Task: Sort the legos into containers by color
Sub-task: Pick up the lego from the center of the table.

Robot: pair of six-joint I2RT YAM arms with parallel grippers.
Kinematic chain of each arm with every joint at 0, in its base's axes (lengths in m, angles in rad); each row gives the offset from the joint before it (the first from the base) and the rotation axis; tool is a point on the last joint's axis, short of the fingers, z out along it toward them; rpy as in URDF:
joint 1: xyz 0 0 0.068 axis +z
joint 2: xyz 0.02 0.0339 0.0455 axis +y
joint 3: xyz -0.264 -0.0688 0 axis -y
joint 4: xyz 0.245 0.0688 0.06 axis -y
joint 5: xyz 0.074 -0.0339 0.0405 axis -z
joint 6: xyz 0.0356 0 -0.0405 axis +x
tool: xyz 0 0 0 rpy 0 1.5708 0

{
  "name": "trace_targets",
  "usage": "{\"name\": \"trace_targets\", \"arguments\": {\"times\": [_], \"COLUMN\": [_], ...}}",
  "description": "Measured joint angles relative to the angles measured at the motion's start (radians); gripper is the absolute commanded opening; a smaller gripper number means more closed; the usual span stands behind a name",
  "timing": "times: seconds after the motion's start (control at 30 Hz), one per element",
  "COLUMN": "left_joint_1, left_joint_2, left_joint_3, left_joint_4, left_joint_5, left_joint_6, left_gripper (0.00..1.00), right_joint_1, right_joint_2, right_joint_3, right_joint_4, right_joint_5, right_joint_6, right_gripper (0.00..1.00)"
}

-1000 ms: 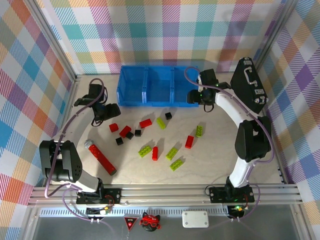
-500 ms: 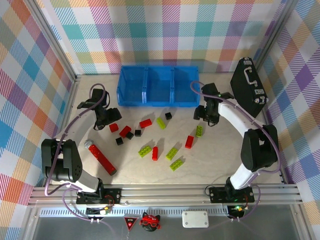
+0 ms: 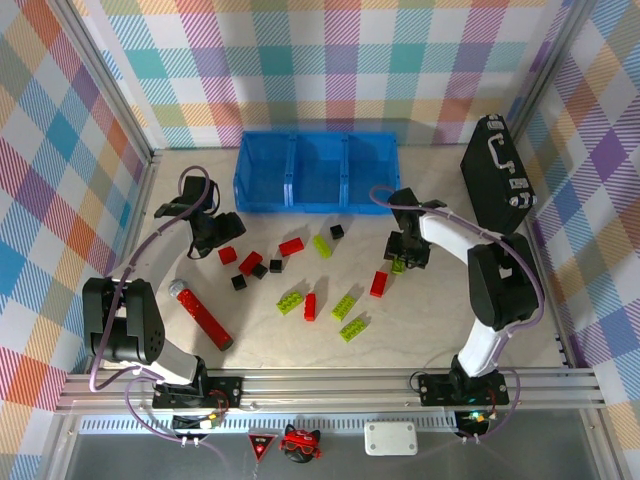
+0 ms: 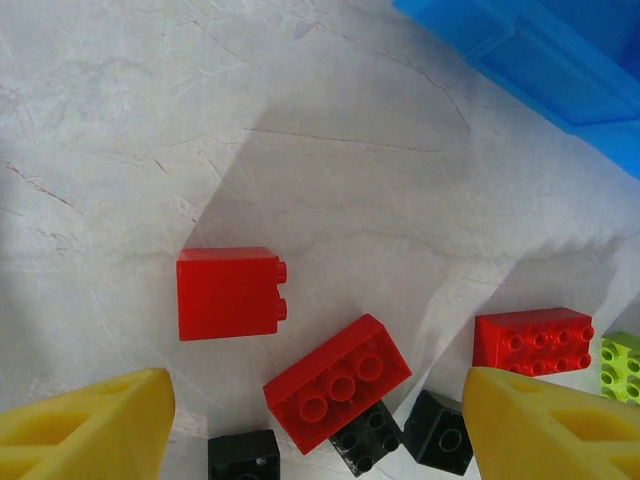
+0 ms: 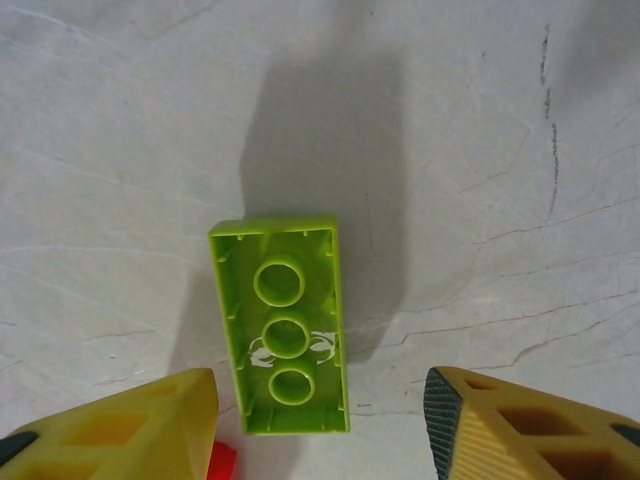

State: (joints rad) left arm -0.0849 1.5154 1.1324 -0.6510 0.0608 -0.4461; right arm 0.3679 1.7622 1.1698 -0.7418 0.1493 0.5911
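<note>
From above, the containers (image 3: pixel 315 172), three joined blue bins, stand at the far side of the table (image 3: pixel 450 310). The legos (image 3: pixel 300 275) lie scattered on the table in front of them in red, lime and black. The left pincer (image 3: pixel 222 238) hangs just beside a square red brick (image 3: pixel 228 255) at the left end of the scatter. The right pincer (image 3: pixel 400 256) is low over a lime brick (image 3: pixel 399 264) at the right end. A black briefcase (image 3: pixel 495 175) leans by the right wall.

On the left wrist camera, the yellow fingers (image 4: pixel 90 435) stand wide apart and hold nothing. The square red brick lies on its side ahead of them, and a slanted red brick (image 4: pixel 337 382) lies hollow side up between them, touched by neither. Three black bricks (image 4: pixel 365 440) sit just beside it.

On the right wrist camera, the lime brick lies hollow side up, showing three tubes. A small raised mark beside the middle tube is too fine to read. The fingers here (image 5: pixel 530 425) flank the brick's near end with a gap on each side, so the pincer is open and grips nothing.
</note>
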Motion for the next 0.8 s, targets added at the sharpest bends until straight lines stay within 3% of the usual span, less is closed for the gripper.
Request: {"name": "trace_targets", "arguments": {"times": [0.57,0.8], "left_joint_1": [0.000,0.000], "left_joint_2": [0.000,0.000], "left_joint_3": [-0.003,-0.003], "left_joint_4": [-0.001,-0.001], "left_joint_5": [-0.002,-0.002], "left_joint_6": [0.000,0.000], "left_gripper": [0.76,0.76], "right_joint_1": [0.000,0.000], "right_joint_2": [0.060,0.060], "right_joint_3": [-0.004,-0.003], "right_joint_4": [0.050,0.049], "right_joint_5": [-0.030,-0.029], "right_joint_6": [-0.004,-0.008], "right_gripper": [0.48,0.35]}}
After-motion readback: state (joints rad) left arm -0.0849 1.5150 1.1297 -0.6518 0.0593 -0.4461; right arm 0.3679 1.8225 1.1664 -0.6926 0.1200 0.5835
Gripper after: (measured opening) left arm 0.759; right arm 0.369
